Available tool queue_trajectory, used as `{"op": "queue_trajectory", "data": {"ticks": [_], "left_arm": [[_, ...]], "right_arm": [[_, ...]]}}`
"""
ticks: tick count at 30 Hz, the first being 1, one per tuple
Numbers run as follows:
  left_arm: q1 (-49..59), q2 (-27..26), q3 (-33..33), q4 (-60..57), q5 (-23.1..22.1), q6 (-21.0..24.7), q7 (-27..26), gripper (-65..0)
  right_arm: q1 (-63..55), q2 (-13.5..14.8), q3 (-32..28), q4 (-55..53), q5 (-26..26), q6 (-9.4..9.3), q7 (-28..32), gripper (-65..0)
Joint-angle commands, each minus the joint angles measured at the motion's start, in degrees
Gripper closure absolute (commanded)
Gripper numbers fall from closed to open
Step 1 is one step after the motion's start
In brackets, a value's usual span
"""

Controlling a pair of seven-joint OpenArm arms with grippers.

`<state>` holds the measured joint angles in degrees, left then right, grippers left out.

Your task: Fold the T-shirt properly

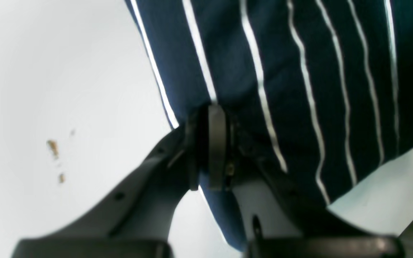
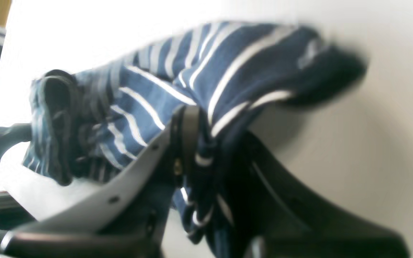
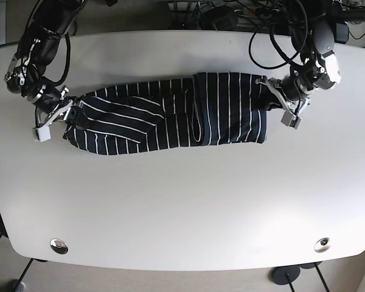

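Observation:
The navy T-shirt [image 3: 170, 115] with thin white stripes lies stretched in a long band across the white table, doubled over at its right part. At the shirt's right end in the base view, my left gripper [image 3: 271, 91] is shut on the cloth. In the left wrist view its fingers [image 1: 216, 143] pinch the T-shirt [image 1: 299, 71] at an edge. My right gripper [image 3: 70, 113] holds the bunched left end. In the right wrist view, the gripper [image 2: 192, 143] is shut on folds of the T-shirt [image 2: 228, 61].
The white table [image 3: 182, 201] reaches well in front of the shirt, with metal grommets [image 3: 59, 245] near its front corners. Cables [image 3: 231, 12] lie past the back edge. Small brown specks [image 1: 53, 147] mark the tabletop beside my left gripper.

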<state>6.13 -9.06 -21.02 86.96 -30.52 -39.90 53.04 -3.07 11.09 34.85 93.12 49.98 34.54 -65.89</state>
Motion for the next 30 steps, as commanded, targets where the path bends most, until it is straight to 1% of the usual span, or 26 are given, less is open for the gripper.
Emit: {"op": "queue_trajectory", "data": {"ticks": [1, 4, 5, 7, 9, 12, 16, 17, 18, 20, 23, 27, 28, 29, 30], "left_arm": [[-1.0, -0.3, 0.2, -0.8, 0.0, -0.1, 0.1, -2.2], [-1.8, 2.0, 0.3, -1.2, 0.0, -0.1, 0.1, -2.2], [-2.3, 2.4, 0.3, -1.2, 0.0, -0.1, 0.1, -2.2], [-3.0, 2.5, 0.3, -1.3, 0.0, -0.1, 0.1, -2.2], [-3.6, 3.7, 0.3, -1.3, 0.0, -0.1, 0.2, -2.2], [-3.7, 4.4, 0.3, -1.3, 0.0, 2.1, 0.2, -2.2], [-3.7, 4.5, 0.3, -1.1, -0.2, 2.1, 0.2, -2.2], [-3.7, 4.5, 0.3, -1.1, -0.2, 2.1, 0.2, -2.2], [-3.7, 4.5, 0.3, -1.1, -0.1, 2.1, 0.2, -2.2], [-3.7, 4.5, 0.3, -1.1, -0.1, 2.1, 0.2, -2.2], [-3.7, 4.5, 0.3, -1.2, -0.1, 2.1, 0.2, -2.2], [-3.6, 4.5, 0.3, -1.2, -0.3, 2.1, 0.2, -2.2], [-3.6, 4.5, 0.3, -1.2, -0.3, 2.1, 0.2, -2.2], [-3.6, 4.5, 0.3, -1.2, -0.4, 2.1, 0.2, -2.2], [-3.6, 4.5, 0.3, -1.1, -0.4, 2.1, 0.2, -2.2]], "right_arm": [[0.6, 0.6, -1.9, 5.7, 1.5, 0.4, -0.6, -1.9], [-0.8, 0.1, -6.4, 14.8, 1.6, 0.4, -1.1, -1.9], [-0.9, -0.2, -8.8, 17.3, 1.7, 0.4, -1.3, -1.9], [-1.0, -1.8, -13.1, 21.1, 1.7, 0.4, -1.3, -1.9], [-1.0, -4.3, -17.9, 22.0, 1.7, 0.75, -1.4, -1.9], [-1.0, -7.0, -23.6, 22.0, 1.5, 0.84, -1.4, -1.9], [-0.7, -10.2, -29.9, 21.6, 1.1, 0.84, -1.3, -1.9], [-0.6, -11.0, -31.5, 21.6, -0.2, 0.84, -1.1, -1.9], [-0.6, -11.8, -33.3, 21.6, -2.5, 0.84, -1.1, -1.9], [0.5, -14.7, -38.4, 21.6, -10.0, 0.93, -0.3, -1.9], [1.4, -16.1, -44.7, 19.2, -16.5, 0.75, 4.4, -1.9], [4.8, -16.0, -49.1, 12.9, -20.8, 0.49, 7.8, -2.4], [5.5, -16.0, -49.2, 11.6, -20.9, 0.4, 8.1, -2.7], [6.1, -16.0, -49.2, 9.3, -20.9, 0.31, 8.3, -3.6], [6.3, -16.0, -49.2, 8.1, -21.0, 0.31, 8.3, -7.0]]}}
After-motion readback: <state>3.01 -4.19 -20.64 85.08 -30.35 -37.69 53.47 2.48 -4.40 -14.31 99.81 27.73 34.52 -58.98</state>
